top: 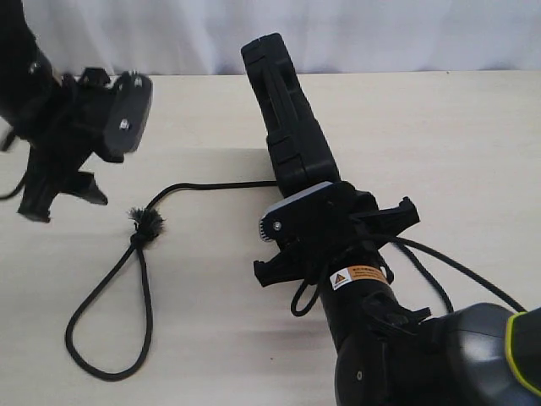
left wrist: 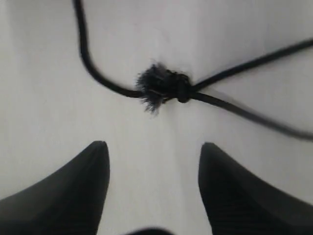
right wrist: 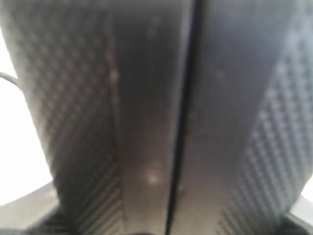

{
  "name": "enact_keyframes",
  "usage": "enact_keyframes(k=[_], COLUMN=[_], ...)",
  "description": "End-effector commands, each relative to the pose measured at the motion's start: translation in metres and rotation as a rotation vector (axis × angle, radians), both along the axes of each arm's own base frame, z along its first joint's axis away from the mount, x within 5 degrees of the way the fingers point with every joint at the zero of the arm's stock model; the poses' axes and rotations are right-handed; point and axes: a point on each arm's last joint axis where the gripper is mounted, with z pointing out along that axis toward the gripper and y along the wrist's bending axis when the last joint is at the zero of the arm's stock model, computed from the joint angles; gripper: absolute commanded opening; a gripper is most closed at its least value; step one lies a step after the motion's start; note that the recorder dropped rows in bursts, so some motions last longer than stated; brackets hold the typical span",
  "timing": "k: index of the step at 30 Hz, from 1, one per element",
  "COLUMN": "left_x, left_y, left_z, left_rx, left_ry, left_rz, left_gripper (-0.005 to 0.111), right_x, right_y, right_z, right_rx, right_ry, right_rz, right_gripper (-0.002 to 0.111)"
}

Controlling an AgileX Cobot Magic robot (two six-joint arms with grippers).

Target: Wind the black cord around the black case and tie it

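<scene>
The black case [top: 286, 118] is held up off the table, tilted, near the table's middle. My right gripper [top: 311, 203] is shut on its near end; in the right wrist view the case [right wrist: 146, 107] and its seam fill the picture between the fingers. The black cord [top: 145, 296] lies on the table as a loop at the left. Its knot with the frayed tuft [top: 145, 222] closes the loop, and one strand runs right toward the case. My left gripper [top: 66, 203] hangs open, left of and above the knot [left wrist: 164, 89], with its fingertips [left wrist: 98, 159] apart and nothing between them.
The pale wooden table [top: 439, 135] ends at a white curtain [top: 380, 34] at the back. The right arm's smooth black cables [top: 439, 269] trail over the table beside the arm's body [top: 406, 355].
</scene>
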Motion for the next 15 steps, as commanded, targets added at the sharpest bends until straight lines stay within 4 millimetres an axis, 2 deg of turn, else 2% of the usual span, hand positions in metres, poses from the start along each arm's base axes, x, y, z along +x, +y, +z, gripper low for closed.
enact_keyframes(k=[1, 2, 3, 5, 8, 10, 13, 14, 15], left_x=[-0.017, -0.018, -0.017, -0.014, -0.017, -0.016, -0.009, -0.011, -0.011], left_y=[0.003, 0.007, 0.011, 0.009, -0.024, -0.024, -0.017, -0.016, -0.015], left_z=[-0.05, -0.064, -0.072, -0.092, -0.109, -0.121, -0.119, -0.124, -0.13], left_rx=[0.204, 0.292, 0.388, 0.408, 0.383, 0.382, 0.386, 0.382, 0.379], left_ry=[-0.156, -0.257, -0.284, -0.234, -0.261, -0.227, -0.244, -0.204, -0.178], left_rz=[-0.632, -0.72, -0.842, -0.912, -1.024, -1.04, -1.009, -1.011, -1.015], left_gripper=[0.054, 0.054, 0.054, 0.054, 0.054, 0.054, 0.054, 0.051, 0.04], right_x=[0.003, 0.003, 0.003, 0.003, 0.003, 0.003, 0.003, 0.003, 0.003], right_y=[-0.003, -0.003, -0.003, -0.003, -0.003, -0.003, -0.003, -0.003, -0.003], right_z=[0.01, 0.01, 0.01, 0.011, 0.012, 0.012, 0.012, 0.012, 0.012], right_rx=[-0.03, -0.032, -0.037, -0.041, -0.044, -0.044, -0.044, -0.044, -0.044], right_ry=[-0.075, -0.075, -0.075, -0.085, -0.096, -0.096, -0.096, -0.096, -0.096], right_rz=[-0.007, -0.006, -0.005, -0.004, -0.003, -0.003, -0.003, -0.003, -0.003], right_gripper=[0.004, 0.004, 0.004, 0.004, 0.004, 0.004, 0.004, 0.004, 0.004])
